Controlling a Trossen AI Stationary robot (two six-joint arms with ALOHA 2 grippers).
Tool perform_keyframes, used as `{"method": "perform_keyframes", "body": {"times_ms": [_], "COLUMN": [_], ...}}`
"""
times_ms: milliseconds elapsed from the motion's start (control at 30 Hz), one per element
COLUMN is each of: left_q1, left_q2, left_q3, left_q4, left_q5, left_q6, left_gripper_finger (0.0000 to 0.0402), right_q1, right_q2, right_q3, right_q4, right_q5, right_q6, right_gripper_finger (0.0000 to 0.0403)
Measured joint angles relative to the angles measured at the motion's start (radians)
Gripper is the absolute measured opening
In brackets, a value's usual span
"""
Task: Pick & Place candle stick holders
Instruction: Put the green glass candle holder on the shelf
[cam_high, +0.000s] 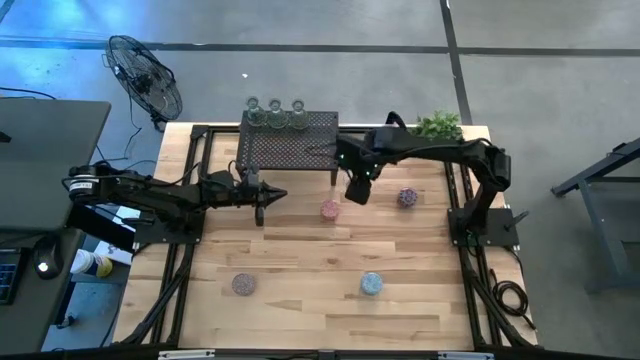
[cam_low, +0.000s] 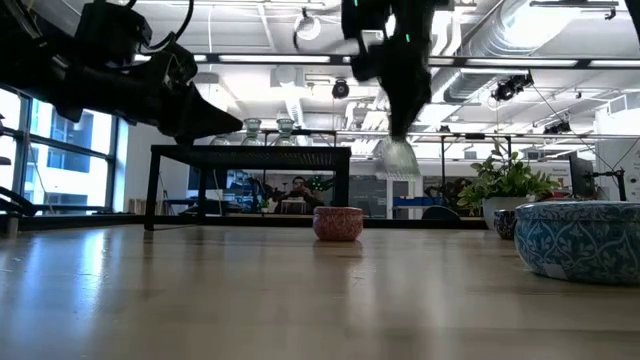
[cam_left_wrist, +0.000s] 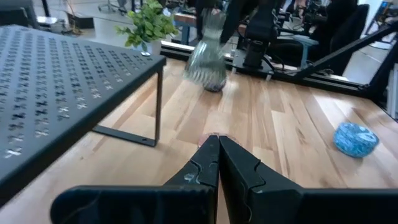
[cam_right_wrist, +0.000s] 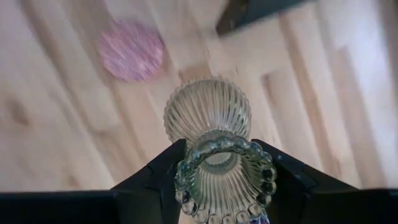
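Beside black mesh rack (cam_high: 290, 140), right gripper (cam_right_wrist: 219, 163) clamps clear holder (cam_right_wrist: 214, 127); pink holder (cam_high: 330, 209) apparently below.

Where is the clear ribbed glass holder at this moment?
The clear ribbed holder hangs in the right gripper, above the table beside the pink holder, just in front of the black mesh rack.

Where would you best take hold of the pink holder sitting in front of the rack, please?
Probably from straight above, fingers across the rim: the pink holder is a low round cup standing upright on the table, with open wood around it and the rack clear behind it.
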Motion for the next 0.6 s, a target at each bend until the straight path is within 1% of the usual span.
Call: {"method": "perform_keyframes", "body": {"times_ms": [133, 267, 367, 433, 600], "left_q1": [0.0, 0.0, 0.0, 0.0, 0.0], "left_q2": [0.0, 0.0, 0.0, 0.0, 0.0], "left_q3": [0.0, 0.0, 0.0, 0.0, 0.0], "left_q4": [-0.018, -0.021, -0.023, -0.023, -0.023], "left_q5": [0.015, 0.015, 0.015, 0.015, 0.015], "left_q6": [-0.011, -0.024, -0.024, -0.024, -0.024], "left_gripper_finger": [0.0005, 0.0005, 0.0005, 0.0005, 0.0005], "right_q1": [-0.002, -0.012, -0.019, -0.02, -0.018], "right_q2": [-0.007, -0.007, -0.008, -0.009, -0.009], "right_q3": [-0.159, -0.277, -0.309, -0.329, -0.35], "right_q4": [0.111, 0.237, 0.295, 0.331, 0.38], "right_q5": [-0.004, -0.014, -0.019, -0.02, -0.028], "right_q6": [-0.008, -0.014, -0.014, -0.014, -0.013], "right_gripper_finger": [0.0173, 0.0162, 0.0156, 0.0162, 0.0207]}}
